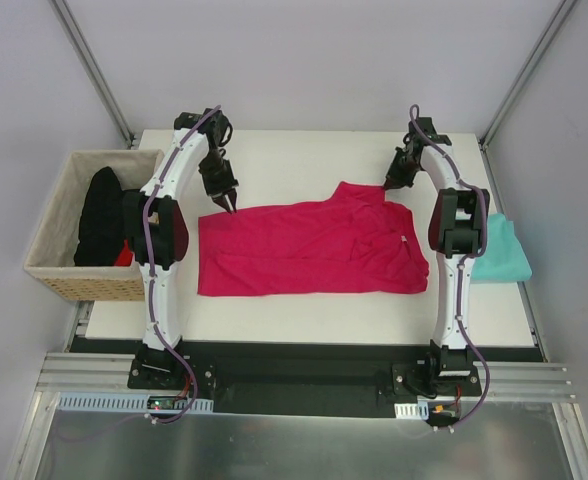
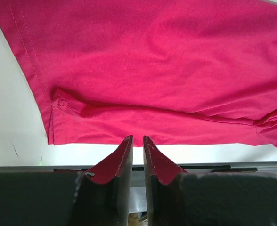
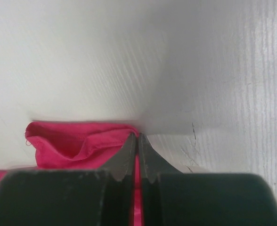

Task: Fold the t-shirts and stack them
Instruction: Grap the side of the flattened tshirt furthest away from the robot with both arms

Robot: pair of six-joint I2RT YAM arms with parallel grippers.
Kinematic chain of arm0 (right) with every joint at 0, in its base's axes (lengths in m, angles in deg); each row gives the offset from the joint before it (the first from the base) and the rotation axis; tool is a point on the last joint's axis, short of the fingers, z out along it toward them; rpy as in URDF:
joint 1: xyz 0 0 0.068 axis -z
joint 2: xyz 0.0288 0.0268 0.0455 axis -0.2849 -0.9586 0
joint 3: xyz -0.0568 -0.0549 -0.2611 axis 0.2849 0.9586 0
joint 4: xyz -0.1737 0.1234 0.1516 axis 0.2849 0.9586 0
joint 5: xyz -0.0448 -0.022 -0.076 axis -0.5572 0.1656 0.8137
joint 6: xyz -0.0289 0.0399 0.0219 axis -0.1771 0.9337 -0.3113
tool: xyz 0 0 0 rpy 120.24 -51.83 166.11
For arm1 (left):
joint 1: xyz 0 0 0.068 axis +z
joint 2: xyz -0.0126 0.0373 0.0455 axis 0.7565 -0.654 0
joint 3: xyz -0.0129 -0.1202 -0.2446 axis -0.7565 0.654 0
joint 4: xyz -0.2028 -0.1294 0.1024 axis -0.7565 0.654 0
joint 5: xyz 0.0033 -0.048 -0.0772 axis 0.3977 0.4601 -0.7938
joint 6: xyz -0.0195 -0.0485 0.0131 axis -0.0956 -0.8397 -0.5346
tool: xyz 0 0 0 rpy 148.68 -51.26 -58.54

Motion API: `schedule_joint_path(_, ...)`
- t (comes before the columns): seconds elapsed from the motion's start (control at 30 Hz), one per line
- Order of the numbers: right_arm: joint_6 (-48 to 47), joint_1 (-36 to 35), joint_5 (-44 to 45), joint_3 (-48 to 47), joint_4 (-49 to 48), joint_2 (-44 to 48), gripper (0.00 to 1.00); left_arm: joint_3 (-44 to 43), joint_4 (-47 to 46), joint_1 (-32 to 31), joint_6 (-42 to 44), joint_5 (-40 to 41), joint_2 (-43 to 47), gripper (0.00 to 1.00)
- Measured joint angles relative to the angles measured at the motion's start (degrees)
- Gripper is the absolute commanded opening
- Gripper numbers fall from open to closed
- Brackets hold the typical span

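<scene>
Sleeve of crimson t-shirt (image 3: 72, 143) sits pinched inside right gripper (image 3: 138, 137) jaws.

The pink shirt (image 1: 309, 250) fills the tabletop's (image 1: 304, 310) middle; the teal shirt (image 1: 504, 255) blocks its right edge; the near edge looks bare.

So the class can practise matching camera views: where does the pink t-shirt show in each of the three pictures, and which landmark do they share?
Top view: the pink t-shirt lies spread flat across the middle of the table.
Left wrist view: the pink t-shirt fills the upper part of the picture.
Right wrist view: only a bunched corner of it shows, low on the left.
Shared landmark: the table, bare beside the cloth in every view.
</scene>
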State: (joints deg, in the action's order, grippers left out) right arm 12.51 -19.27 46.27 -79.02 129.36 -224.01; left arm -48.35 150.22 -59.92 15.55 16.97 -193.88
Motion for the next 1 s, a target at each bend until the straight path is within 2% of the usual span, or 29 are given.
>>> schedule_joint_path(0.5, -0.46, 0.22, -3.48, -0.31, -1.92, 2.36, 0.01, 0.13, -0.07, 0.00, -0.66, -0.44, 0.00, 0.14)
schedule_joint_path(1.0, -2.69, -0.48, -9.20, -0.28, -6.12, 7.34, 0.01, 5.46, -1.16, 0.00, -0.68, -0.42, 1.09, 0.14)
